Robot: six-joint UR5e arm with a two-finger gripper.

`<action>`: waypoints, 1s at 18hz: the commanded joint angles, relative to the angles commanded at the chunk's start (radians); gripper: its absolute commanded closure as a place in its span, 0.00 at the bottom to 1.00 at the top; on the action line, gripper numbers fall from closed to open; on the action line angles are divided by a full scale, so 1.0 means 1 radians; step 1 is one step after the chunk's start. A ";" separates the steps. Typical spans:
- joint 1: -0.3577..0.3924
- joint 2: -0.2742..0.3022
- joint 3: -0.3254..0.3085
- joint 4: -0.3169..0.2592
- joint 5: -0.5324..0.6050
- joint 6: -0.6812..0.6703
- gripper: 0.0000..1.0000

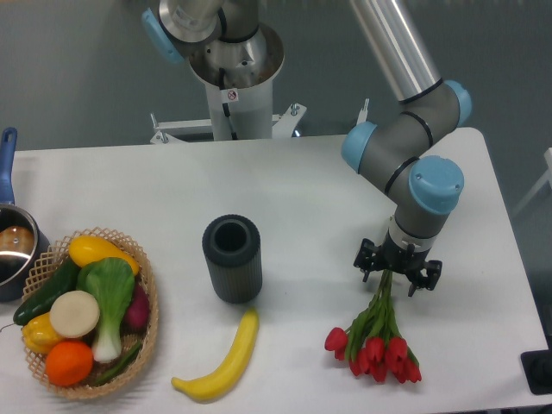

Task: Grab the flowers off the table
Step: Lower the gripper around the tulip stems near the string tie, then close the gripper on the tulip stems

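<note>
One banana left of flowers

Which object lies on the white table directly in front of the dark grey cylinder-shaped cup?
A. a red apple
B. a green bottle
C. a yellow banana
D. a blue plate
C: the long yellow banana lies flat on the white table just below the upright dark grey cylinder-shaped cup, toward the camera.
</note>
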 joint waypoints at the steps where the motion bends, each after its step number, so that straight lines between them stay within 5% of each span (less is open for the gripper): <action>1: 0.000 0.000 0.000 0.000 0.002 0.000 0.22; 9: 0.000 0.005 -0.003 0.002 0.000 -0.003 0.59; 18: 0.002 0.012 0.003 0.003 -0.002 -0.029 0.73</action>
